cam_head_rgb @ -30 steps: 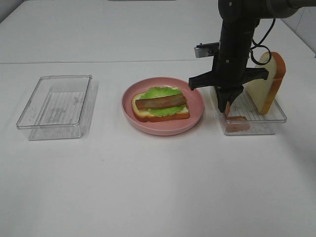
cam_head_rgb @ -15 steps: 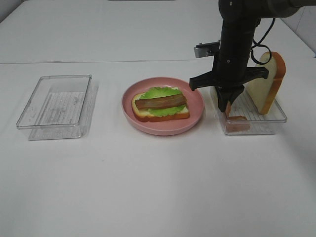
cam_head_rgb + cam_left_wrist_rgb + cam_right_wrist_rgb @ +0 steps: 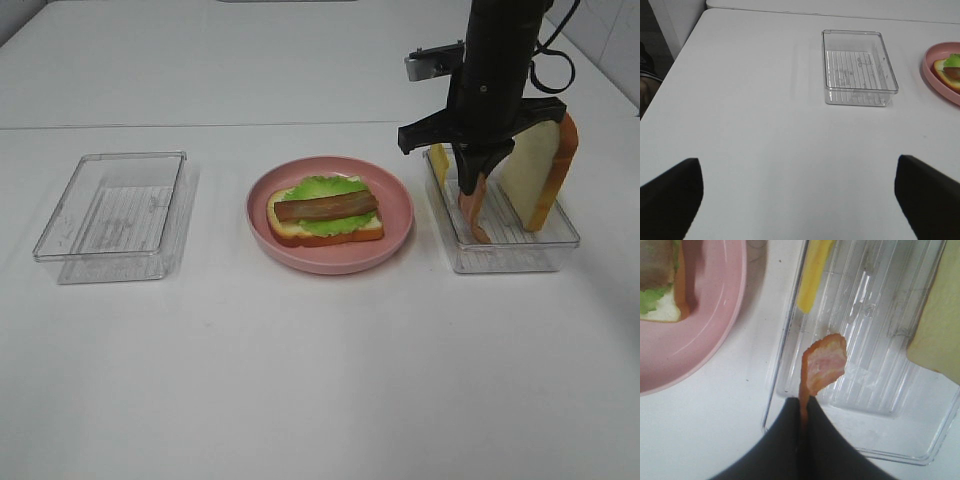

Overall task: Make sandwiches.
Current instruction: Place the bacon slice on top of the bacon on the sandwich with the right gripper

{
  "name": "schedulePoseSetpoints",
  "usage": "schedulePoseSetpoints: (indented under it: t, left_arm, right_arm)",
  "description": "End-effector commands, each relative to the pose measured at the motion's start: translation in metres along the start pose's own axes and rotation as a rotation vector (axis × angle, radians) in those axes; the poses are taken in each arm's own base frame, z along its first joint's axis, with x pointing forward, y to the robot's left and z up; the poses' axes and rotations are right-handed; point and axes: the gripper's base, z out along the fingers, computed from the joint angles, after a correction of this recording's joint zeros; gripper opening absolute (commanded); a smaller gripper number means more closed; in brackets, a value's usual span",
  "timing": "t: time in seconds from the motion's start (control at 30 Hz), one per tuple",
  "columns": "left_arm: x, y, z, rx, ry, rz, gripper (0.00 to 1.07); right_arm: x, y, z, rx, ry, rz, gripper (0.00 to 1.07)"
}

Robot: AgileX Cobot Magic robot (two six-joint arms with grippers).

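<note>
The sandwich [image 3: 325,212] lies open-faced on the pink plate [image 3: 398,200]: one white bread slice [image 3: 330,234] with an orange-brown crust, a green lettuce leaf [image 3: 322,188] over it, and a reddish-brown bacon strip [image 3: 327,207] lengthwise on top. We also see its crust edge and part of the lettuce in both wrist views. Just beside the plate, on the right arm's side, stands a clear tray [image 3: 510,255]. Above it, the right tool [image 3: 472,185] is clenched on a second bacon strip [image 3: 474,215], which is pinkish with an orange rim. The strip hangs down from the tips into the tray. We cannot tell whether its lower end touches the tray floor. In the right wrist view the two dark fingers [image 3: 785,440] press together on the strip's edge. A yellow cheese slice [image 3: 437,162] leans against the tray wall nearest the plate. A second bread slice [image 3: 540,175] stands tilted against the wall farthest from the plate. On the other side of the plate, well apart from it, sits another clear tray [image 3: 110,215] with a ribbed floor. The left tool [image 3: 797,172] is released, its dark tips spread wide over the white counter [image 3: 320,380], farther from the plate than that tray.
</note>
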Motion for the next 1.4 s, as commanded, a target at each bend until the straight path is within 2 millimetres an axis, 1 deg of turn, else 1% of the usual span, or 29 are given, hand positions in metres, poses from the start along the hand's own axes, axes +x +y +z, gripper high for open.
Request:
schedulePoseSetpoints:
  t: [0.03,0.17,0.2,0.27,0.3,0.33,0.43,0.47,0.5,0.53,0.57,0.6,0.63,0.67,0.7,0.77,0.8,0.87,0.9,0.93,1.0,1.13,1.17,1.23,1.27,1.3,1.33,1.37,1.4]
  left_arm:
    - [-0.001,0.0,0.0,0.004,-0.011,0.001,0.96]
    - [-0.001,0.0,0.0,0.004,-0.011,0.001,0.96]
    - [-0.001,0.0,0.0,0.004,-0.011,0.001,0.96]
    - [-0.001,0.0,0.0,0.004,-0.011,0.001,0.96]
    - [-0.001,0.0,0.0,0.004,-0.011,0.001,0.96]
    - [-0.001,0.0,0.0,0.004,-0.011,0.001,0.96]
    - [-0.001,0.0,0.0,0.004,-0.011,0.001,0.96]
    - [-0.001,0.0,0.0,0.004,-0.011,0.001,0.96]
    - [-0.001,0.0,0.0,0.004,-0.011,0.001,0.96]
    - [-0.001,0.0,0.0,0.004,-0.011,0.001,0.96]
    - [-0.001,0.0,0.0,0.004,-0.011,0.001,0.96]
    - [-0.001,0.0,0.0,0.004,-0.011,0.001,0.96]
    - [-0.001,0.0,0.0,0.004,-0.011,0.001,0.96]
    - [-0.001,0.0,0.0,0.004,-0.011,0.001,0.96]
    - [-0.001,0.0,0.0,0.004,-0.011,0.001,0.96]
    - [-0.001,0.0,0.0,0.004,-0.011,0.001,0.96]
    - [-0.001,0.0,0.0,0.004,-0.011,0.001,0.96]
    - [-0.001,0.0,0.0,0.004,-0.011,0.001,0.96]
    - [-0.001,0.0,0.0,0.004,-0.011,0.001,0.96]
    - [-0.001,0.0,0.0,0.004,-0.011,0.001,0.96]
    - [-0.001,0.0,0.0,0.004,-0.011,0.001,0.96]
    - [-0.001,0.0,0.0,0.004,-0.011,0.001,0.96]
    - [-0.001,0.0,0.0,0.004,-0.011,0.001,0.96]
    - [-0.001,0.0,0.0,0.004,-0.011,0.001,0.96]
    - [-0.001,0.0,0.0,0.004,-0.011,0.001,0.96]
    - [-0.001,0.0,0.0,0.004,-0.011,0.001,0.96]
    - [-0.001,0.0,0.0,0.004,-0.011,0.001,0.96]
    - [-0.001,0.0,0.0,0.004,-0.011,0.001,0.96]
    - [-0.001,0.0,0.0,0.004,-0.011,0.001,0.96]
  right_arm:
    - [0.0,-0.001,0.002,0.004,0.014,-0.013,0.0]
    - [0.002,-0.002,-0.002,0.005,0.019,-0.028,0.0]
    - [0.004,-0.003,-0.007,0.006,0.023,-0.036,0.0]
    - [0.005,-0.003,-0.01,0.007,0.023,-0.042,0.0]
    - [0.008,-0.005,-0.017,0.012,0.022,-0.05,0.0]
    - [0.008,-0.005,-0.017,0.012,0.022,-0.05,0.0]
    - [0.014,-0.01,-0.035,0.028,0.004,-0.049,0.0]
    - [0.014,-0.01,-0.035,0.028,0.004,-0.049,0.0]
    - [0.018,-0.011,-0.047,0.025,-0.022,-0.047,0.0]
    - [0.018,-0.011,-0.047,0.025,-0.022,-0.047,0.0]
    - [0.021,-0.013,-0.058,0.022,-0.048,-0.047,0.0]
    - [0.023,-0.014,-0.064,0.02,-0.059,-0.047,0.0]
    - [0.023,-0.014,-0.064,0.02,-0.059,-0.047,0.0]
    - [0.027,-0.015,-0.074,0.018,-0.081,-0.044,0.0]
    - [0.027,-0.015,-0.074,0.018,-0.081,-0.044,0.0]
    - [0.033,-0.018,-0.089,0.013,-0.114,-0.039,0.0]
    - [0.033,-0.018,-0.089,0.013,-0.114,-0.039,0.0]
    - [0.039,-0.019,-0.101,-0.002,-0.144,-0.034,0.0]
    - [0.039,-0.019,-0.101,-0.002,-0.144,-0.034,0.0]
    - [0.041,-0.019,-0.107,-0.019,-0.159,-0.031,0.0]
    - [0.042,-0.018,-0.11,-0.032,-0.167,-0.034,0.0]
    - [0.042,-0.009,-0.11,-0.126,-0.172,-0.044,0.0]
    - [0.042,-0.009,-0.11,-0.126,-0.172,-0.044,0.0]
    - [0.042,0.003,-0.112,-0.167,-0.191,-0.064,0.0]
    - [0.042,0.003,-0.112,-0.167,-0.191,-0.064,0.0]
    - [0.043,0.017,-0.114,-0.171,-0.216,-0.099,0.0]
    - [0.043,0.023,-0.115,-0.174,-0.227,-0.113,0.0]
    - [0.043,0.023,-0.115,-0.174,-0.227,-0.113,0.0]
    - [0.043,0.041,-0.115,-0.184,-0.258,-0.155,0.0]
